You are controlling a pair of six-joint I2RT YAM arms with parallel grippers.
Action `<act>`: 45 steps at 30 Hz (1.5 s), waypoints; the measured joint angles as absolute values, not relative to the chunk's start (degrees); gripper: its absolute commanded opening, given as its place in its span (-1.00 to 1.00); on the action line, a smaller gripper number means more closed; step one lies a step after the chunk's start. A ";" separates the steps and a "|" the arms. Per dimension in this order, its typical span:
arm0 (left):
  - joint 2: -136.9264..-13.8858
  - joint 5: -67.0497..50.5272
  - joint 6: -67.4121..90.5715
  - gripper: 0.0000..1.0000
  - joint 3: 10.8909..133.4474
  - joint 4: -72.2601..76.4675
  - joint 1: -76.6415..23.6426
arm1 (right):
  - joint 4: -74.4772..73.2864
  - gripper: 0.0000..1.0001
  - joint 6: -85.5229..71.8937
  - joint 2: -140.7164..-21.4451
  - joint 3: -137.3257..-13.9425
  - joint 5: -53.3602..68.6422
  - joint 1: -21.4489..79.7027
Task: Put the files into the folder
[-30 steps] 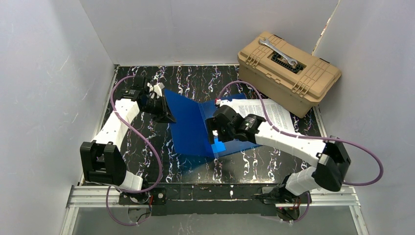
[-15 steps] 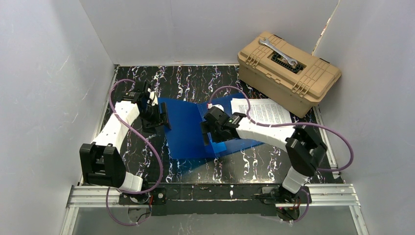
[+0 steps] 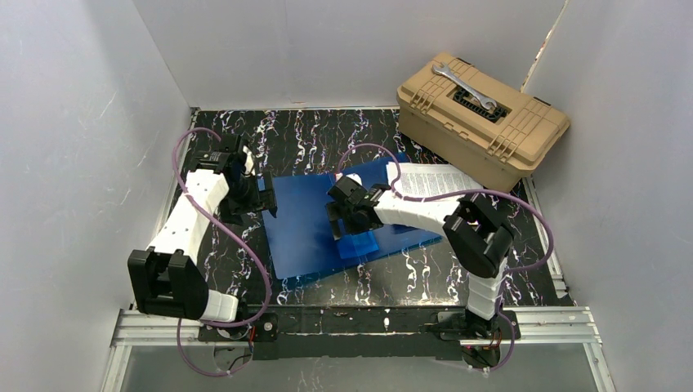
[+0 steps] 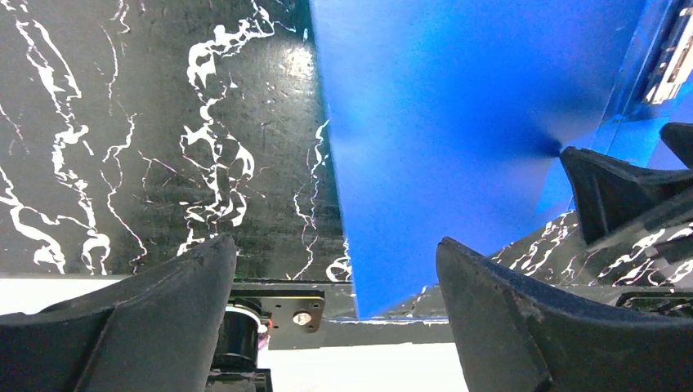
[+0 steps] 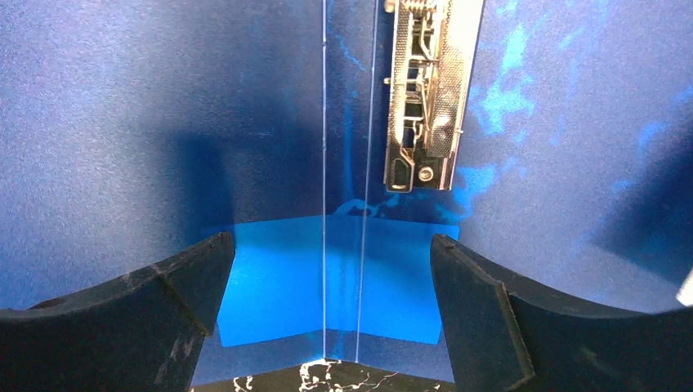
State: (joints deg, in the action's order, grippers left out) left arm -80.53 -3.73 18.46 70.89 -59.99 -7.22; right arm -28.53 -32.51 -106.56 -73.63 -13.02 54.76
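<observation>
The blue folder (image 3: 302, 220) lies spread open on the black marbled table, its left cover nearly flat. My left gripper (image 3: 266, 196) stands open at that cover's left edge; in the left wrist view the cover (image 4: 458, 122) reaches down between the wide-apart fingers (image 4: 163, 310) of the left gripper (image 4: 335, 269) without being pinched. My right gripper (image 3: 347, 227) hovers open over the spine, where the right wrist view shows a metal clip (image 5: 429, 98) and a lighter blue patch (image 5: 327, 278) under that gripper (image 5: 331, 269). The white printed files (image 3: 445, 181) lie right of the folder, partly under the right arm.
A tan toolbox (image 3: 482, 122) with a wrench (image 3: 466, 86) on its lid stands at the back right, close to the files. White walls enclose the table on three sides. Purple cables loop over both arms.
My left gripper opened and let go of the raised left cover, which dropped down towards the table. The right arm came down over the spine.
</observation>
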 measured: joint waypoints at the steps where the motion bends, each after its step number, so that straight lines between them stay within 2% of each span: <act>1: -80.18 -3.55 18.44 0.84 71.35 -60.36 -7.22 | -28.53 0.97 -32.53 -107.04 -73.63 -13.34 54.76; 29: -76.29 -11.18 19.40 0.92 72.42 -60.07 -7.22 | -19.70 0.96 -34.30 -105.51 -65.89 -20.69 55.70; 45: -74.48 -13.58 19.51 0.95 71.07 -58.70 -7.22 | -28.27 0.96 -38.46 -107.57 -71.16 -22.04 57.01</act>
